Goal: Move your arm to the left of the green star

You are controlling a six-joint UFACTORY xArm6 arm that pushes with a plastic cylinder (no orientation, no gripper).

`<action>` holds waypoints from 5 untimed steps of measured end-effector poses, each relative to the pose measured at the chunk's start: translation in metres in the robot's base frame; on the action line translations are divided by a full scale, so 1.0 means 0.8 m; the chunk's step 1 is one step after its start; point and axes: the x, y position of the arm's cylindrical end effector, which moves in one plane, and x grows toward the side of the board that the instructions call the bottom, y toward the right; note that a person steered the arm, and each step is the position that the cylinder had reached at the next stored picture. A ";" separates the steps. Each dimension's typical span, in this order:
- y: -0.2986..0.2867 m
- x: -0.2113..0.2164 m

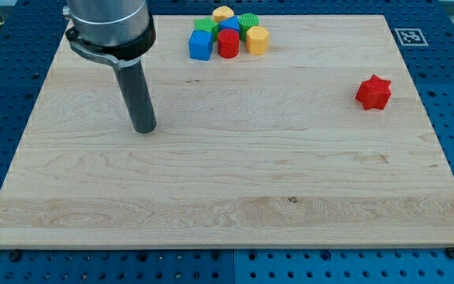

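my tip rests on the wooden board, well left of and below the block cluster. the green star sits at the cluster's top left. there are no jaws, only a rod.

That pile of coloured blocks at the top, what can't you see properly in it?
- Camera view: the green block at the pile's back is mostly hidden by the red cylinder block and yellow block; its shape cannot be confirmed.
- Another green piece peeks out behind the blue cube block; it is the star, partly hidden.
- The arm above my tip is cut off by the view's top edge.
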 end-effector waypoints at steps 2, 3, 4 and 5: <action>0.006 0.000; 0.006 0.000; 0.006 -0.003; 0.004 -0.006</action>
